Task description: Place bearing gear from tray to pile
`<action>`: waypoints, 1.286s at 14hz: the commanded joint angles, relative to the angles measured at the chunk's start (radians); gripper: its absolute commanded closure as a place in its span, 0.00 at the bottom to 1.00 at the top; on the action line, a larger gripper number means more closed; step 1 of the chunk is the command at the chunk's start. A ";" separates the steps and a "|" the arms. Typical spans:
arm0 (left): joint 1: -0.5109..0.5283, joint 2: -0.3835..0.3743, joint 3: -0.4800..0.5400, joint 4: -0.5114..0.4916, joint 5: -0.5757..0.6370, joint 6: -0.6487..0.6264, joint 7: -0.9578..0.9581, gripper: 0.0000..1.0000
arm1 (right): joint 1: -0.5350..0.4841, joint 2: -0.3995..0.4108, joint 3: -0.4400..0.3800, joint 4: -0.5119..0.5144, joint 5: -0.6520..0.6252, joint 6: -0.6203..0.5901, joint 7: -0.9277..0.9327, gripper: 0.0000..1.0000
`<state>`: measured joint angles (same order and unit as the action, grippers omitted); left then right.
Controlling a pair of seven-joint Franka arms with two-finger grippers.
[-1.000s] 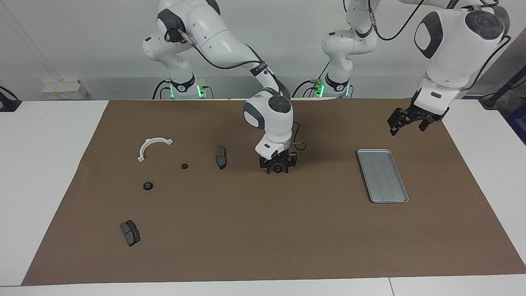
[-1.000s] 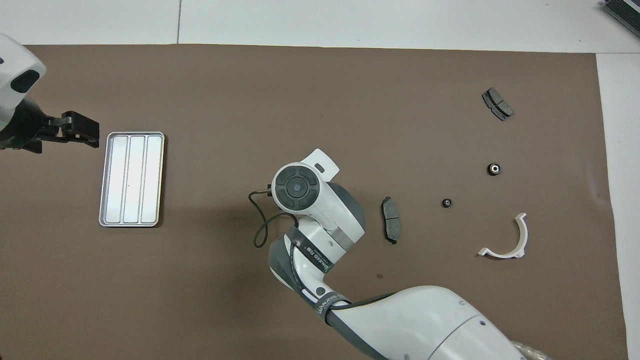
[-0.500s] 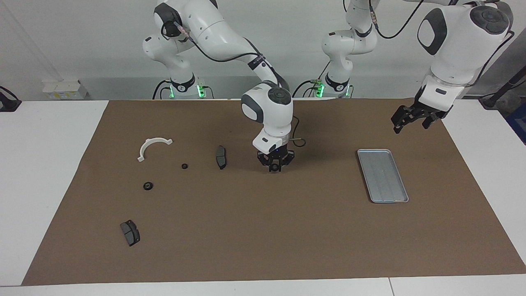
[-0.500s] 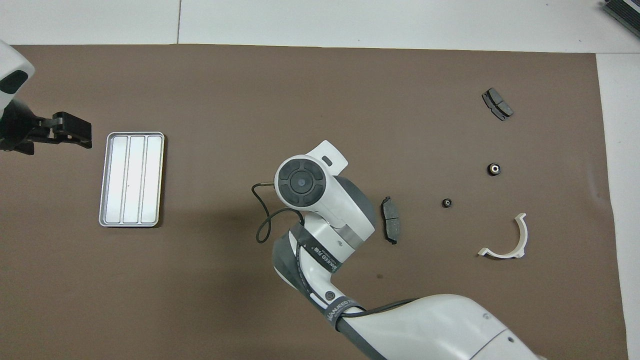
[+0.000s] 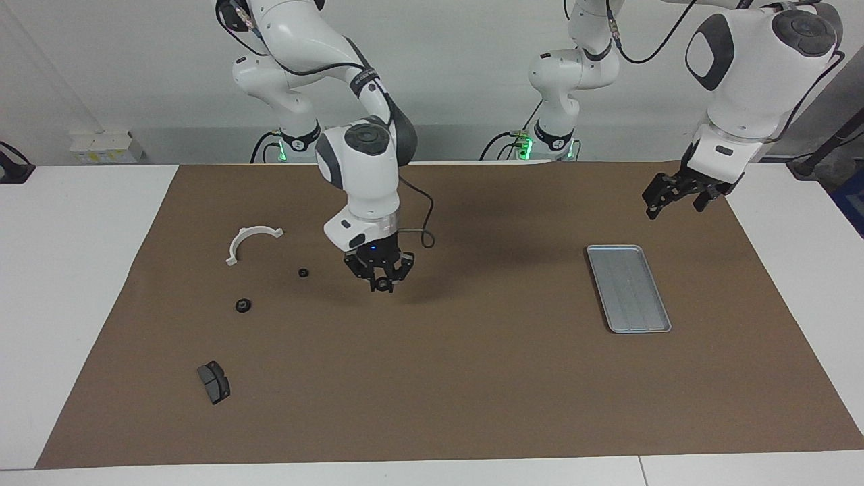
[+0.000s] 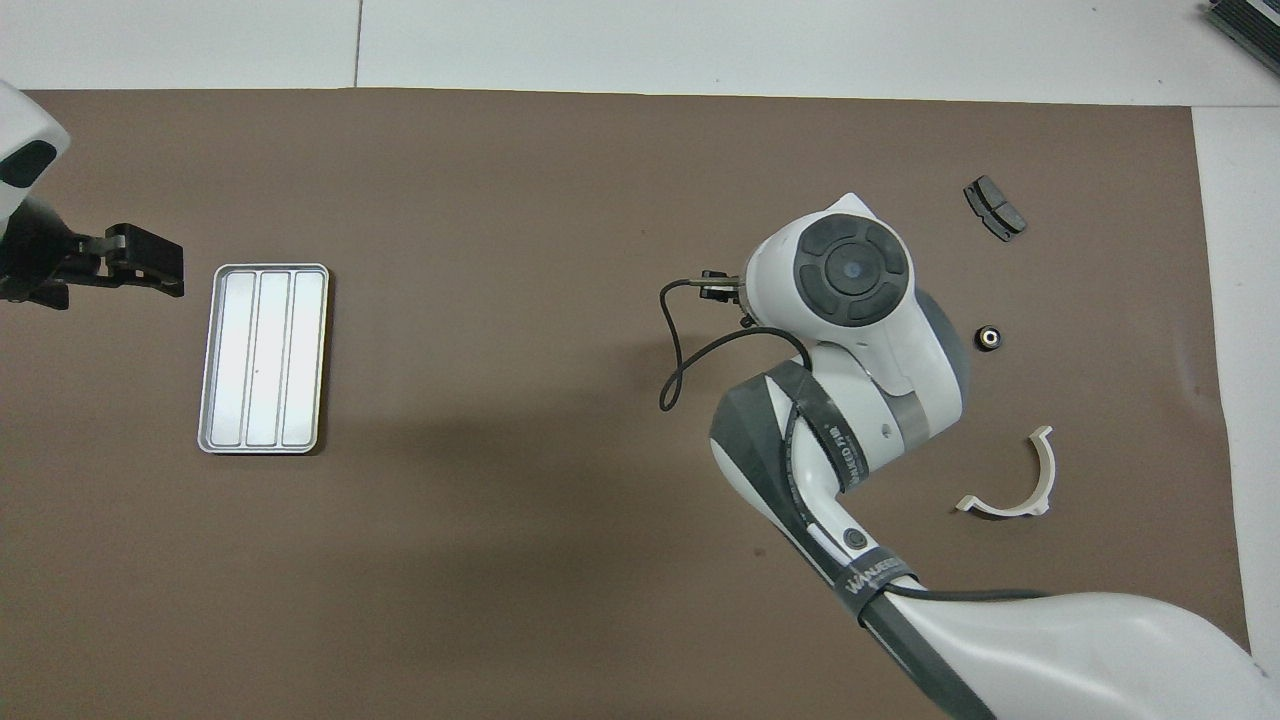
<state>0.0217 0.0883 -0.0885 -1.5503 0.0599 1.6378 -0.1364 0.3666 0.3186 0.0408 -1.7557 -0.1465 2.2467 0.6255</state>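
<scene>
At frame centre-left, the right end effector [image 5: 381, 280] grips a small gear [image 5: 383, 285], carrying it toward the pile's bracket [image 5: 251, 241], while the left end effector [image 5: 678, 194] waits half-open near the emptied tray [image 5: 628, 288].

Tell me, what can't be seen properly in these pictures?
Right gripper: hidden under its own arm in the overhead view; whether it carries anything is too small to tell in the facing view.
Small gear: covered by that arm in the overhead view.
Left gripper: its arm is cut off by the overhead view's edge.
</scene>
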 commanded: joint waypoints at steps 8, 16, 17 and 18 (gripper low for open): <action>0.012 -0.030 -0.007 -0.037 0.014 0.022 0.003 0.00 | -0.284 0.083 0.016 -0.019 0.102 0.115 -0.361 1.00; 0.012 -0.030 -0.007 -0.037 0.012 0.022 0.003 0.00 | -0.344 0.200 0.014 0.050 0.107 0.208 -0.418 0.13; 0.011 -0.030 -0.007 -0.037 0.014 0.022 0.003 0.00 | -0.342 0.191 0.014 0.048 0.107 0.206 -0.418 0.00; 0.011 -0.030 -0.007 -0.037 0.014 0.022 0.003 0.00 | -0.341 0.168 0.014 0.042 0.105 0.192 -0.418 0.00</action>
<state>0.0217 0.0882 -0.0885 -1.5503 0.0599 1.6378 -0.1364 0.0334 0.5085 0.0449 -1.7221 -0.0595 2.4542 0.2349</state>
